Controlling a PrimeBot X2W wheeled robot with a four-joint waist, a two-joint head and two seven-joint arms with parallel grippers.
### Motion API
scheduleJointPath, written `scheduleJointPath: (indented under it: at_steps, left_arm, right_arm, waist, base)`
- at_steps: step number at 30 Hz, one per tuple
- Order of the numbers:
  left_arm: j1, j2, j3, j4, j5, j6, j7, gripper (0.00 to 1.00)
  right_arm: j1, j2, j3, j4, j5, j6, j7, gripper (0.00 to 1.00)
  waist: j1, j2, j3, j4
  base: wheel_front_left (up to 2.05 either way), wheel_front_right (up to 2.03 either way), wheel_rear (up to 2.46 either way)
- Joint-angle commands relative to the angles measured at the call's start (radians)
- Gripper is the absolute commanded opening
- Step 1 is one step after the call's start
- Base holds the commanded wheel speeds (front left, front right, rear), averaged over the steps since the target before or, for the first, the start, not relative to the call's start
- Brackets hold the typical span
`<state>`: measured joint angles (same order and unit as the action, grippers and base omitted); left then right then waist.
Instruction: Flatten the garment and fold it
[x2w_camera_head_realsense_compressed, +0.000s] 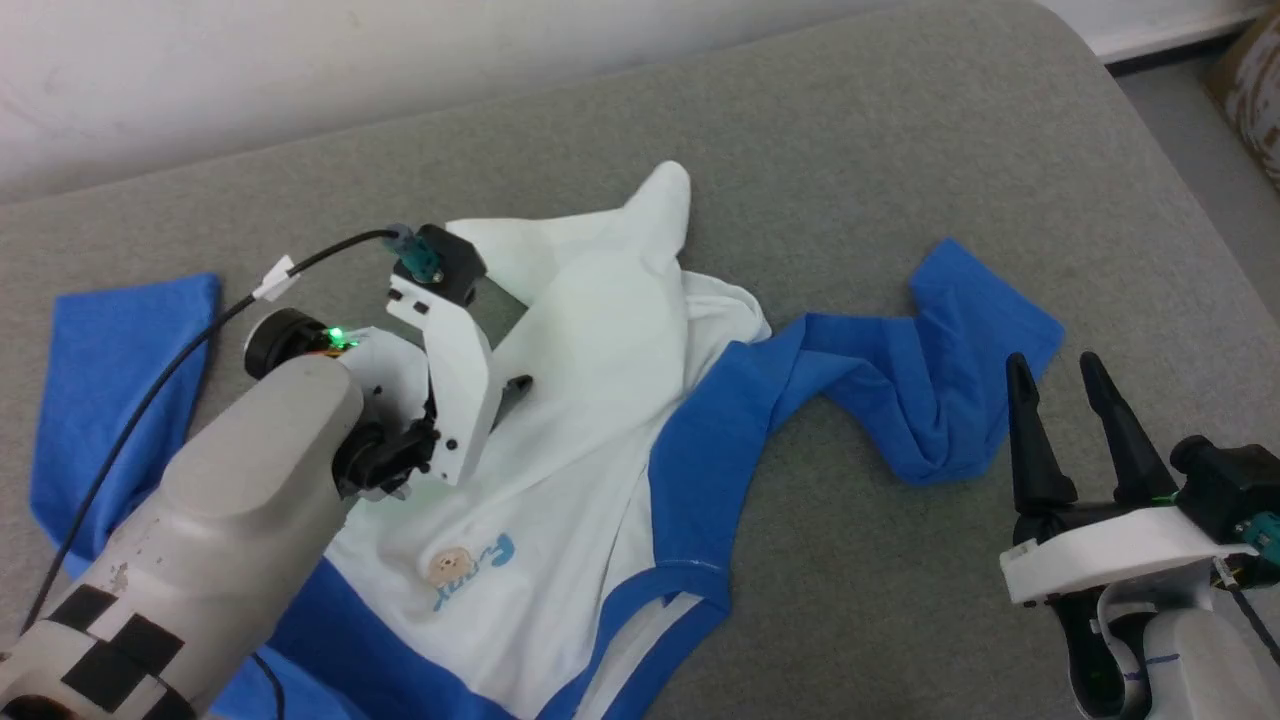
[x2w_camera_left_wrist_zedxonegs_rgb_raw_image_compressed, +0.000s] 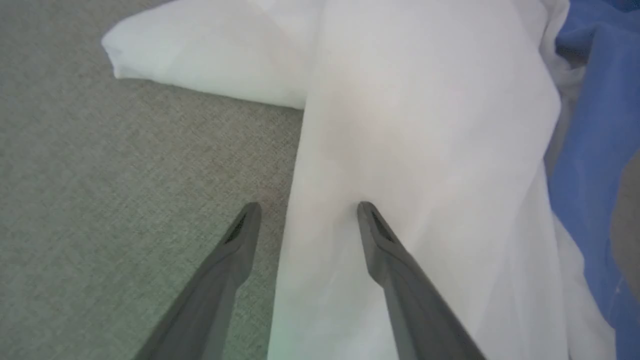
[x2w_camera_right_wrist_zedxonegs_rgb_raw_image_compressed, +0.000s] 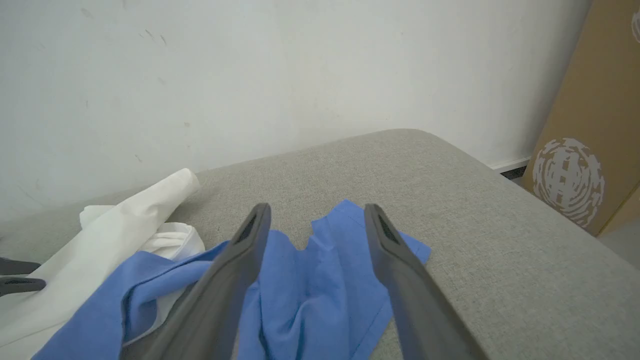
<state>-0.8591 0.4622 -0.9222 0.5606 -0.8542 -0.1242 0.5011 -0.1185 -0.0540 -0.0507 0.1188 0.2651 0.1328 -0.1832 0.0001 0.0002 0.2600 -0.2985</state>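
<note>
Crumpled shirt lies centre frame on a grey pad. Left gripper is spread astride a white fold. Right gripper, lower right, is spread and empty. The cloth looks light and limp; pinch the hem corners.

Soft, even light is seen; the white cloth T-shirt ahead of the dark-fingered left claw is washed out, blurred.

Bare grey cushion between raised white fold and crumpled blue sleeve; cardboard box seemingly beyond right edge.
</note>
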Motion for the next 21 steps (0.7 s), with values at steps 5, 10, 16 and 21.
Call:
scheduleJointPath:
  at_steps: [5,10,16,21]
  left_arm:
    - [-0.036,0.008,-0.042,0.040,-0.045,-0.006,-0.020,0.97]
    - [-0.044,0.005,-0.082,0.026,-0.120,-0.006,-0.034,0.00]
    - [-0.060,0.018,-0.079,0.033,-0.166,-0.006,-0.159,0.00]
    - [-0.070,0.042,-0.025,0.069,-0.188,-0.006,-0.302,0.00]
  right_arm:
    - [-0.021,0.004,0.001,0.028,0.013,-0.002,-0.023,1.00]
    - [-0.028,0.004,-0.011,0.046,0.000,-0.002,-0.027,1.00]
    - [-0.027,0.004,-0.032,0.048,-0.024,-0.002,-0.017,1.00]
    - [-0.008,0.004,-0.051,0.046,-0.042,-0.002,0.004,1.00]
  waist:
    - [-0.0001,-0.0002,0.044,-0.029]
    - [-0.0001,-0.0002,0.039,-0.001]
    - [-0.0001,-0.0002,-0.002,0.050]
    - [-0.0001,-0.0002,-0.055,0.102]
  base:
    - [0.00,0.00,0.00]
    - [0.00,0.00,0.00]
    - [0.00,0.00,0.00]
    - [0.00,0.00,0.00]
